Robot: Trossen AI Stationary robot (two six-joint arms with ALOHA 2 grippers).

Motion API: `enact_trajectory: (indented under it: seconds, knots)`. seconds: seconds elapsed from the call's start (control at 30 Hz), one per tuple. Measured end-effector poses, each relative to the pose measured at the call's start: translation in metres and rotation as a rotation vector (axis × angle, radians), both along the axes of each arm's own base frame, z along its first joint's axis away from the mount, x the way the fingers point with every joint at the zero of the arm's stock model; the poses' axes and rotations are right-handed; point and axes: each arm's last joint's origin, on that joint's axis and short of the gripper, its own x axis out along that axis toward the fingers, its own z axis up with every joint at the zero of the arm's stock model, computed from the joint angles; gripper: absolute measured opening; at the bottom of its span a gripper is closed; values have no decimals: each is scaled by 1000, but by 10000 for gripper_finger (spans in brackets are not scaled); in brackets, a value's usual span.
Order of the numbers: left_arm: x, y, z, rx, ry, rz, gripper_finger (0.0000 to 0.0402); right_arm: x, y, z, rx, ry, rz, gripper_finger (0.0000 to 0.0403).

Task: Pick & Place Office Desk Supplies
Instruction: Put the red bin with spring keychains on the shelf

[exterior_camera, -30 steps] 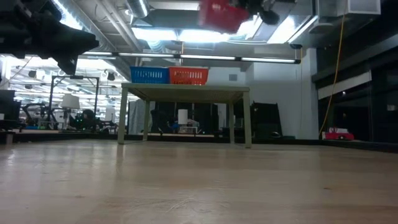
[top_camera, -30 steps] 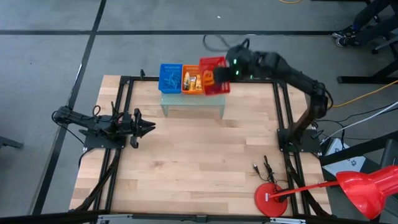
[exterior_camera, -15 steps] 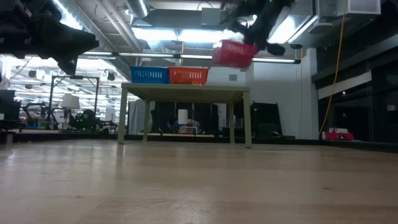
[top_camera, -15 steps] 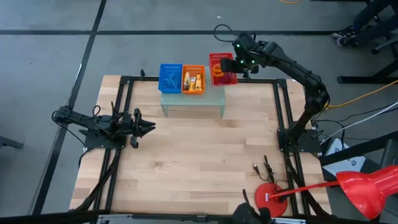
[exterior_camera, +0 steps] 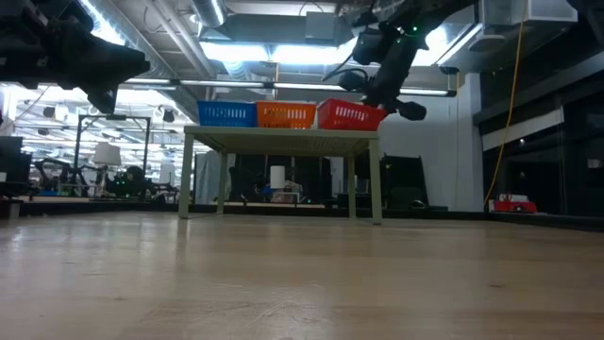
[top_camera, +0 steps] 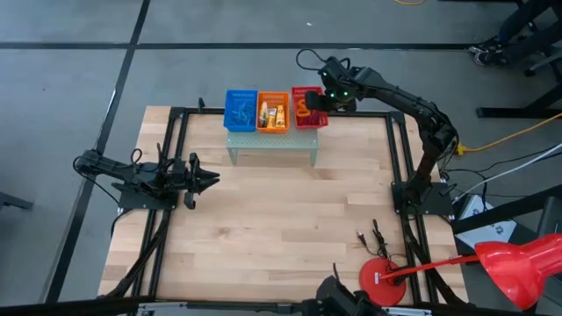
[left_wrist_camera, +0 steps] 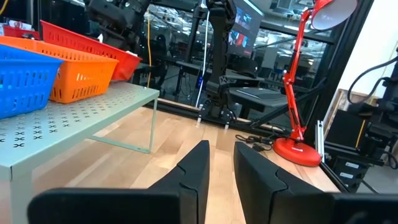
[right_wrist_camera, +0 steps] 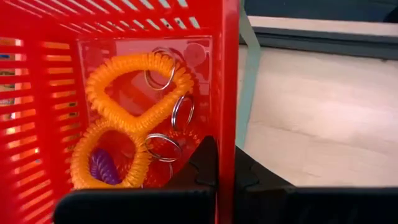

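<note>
Red basket (top_camera: pixel 309 108): on pale green stand (top_camera: pixel 272 140), beside orange basket (top_camera: pixel 273 112), long axis away from bench (top_camera: pixel 281 219).
Contents: orange coiled loops (right_wrist_camera: pixel 127 118), metal rings (right_wrist_camera: pixel 163 149).
Right end effector (right_wrist_camera: pixel 225 163): pinching red basket's wall.
Left end effector (top_camera: pixel 209 181): slightly spread, holding nothing.

Even, diffuse light is cast from above across the counter (top_camera: pixel 281 219) in the high view, and only faint, soft shadows are seen. In the low view, strong glare is produced by the ceiling light panels (exterior_camera: pixel 255 52), against which the arms are reduced to dark silhouettes, and the nearest planks are rendered out of focus. The red basket (right_wrist_camera: pixel 124 93) is shown saturated and glowing in the right wrist view, while the nearest dark parts at the edge of both wrist views are blurred.
</note>
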Motion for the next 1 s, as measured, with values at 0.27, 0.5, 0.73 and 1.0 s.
enact_trajectory:
  seconds: [0.27,0.5,0.73,1.0]
  knots:
    - [0,0,0,0,0,0,71,-1,-1,0,39,-21,-63,0]
    - [0,0,0,0,0,0,67,0,0,0,62,-22,-154,0]
    - [0,0,0,0,0,0,72,4,6,-1,78,-21,-166,0]
    - [0,0,0,0,0,0,72,8,12,-1,85,-21,-174,0]
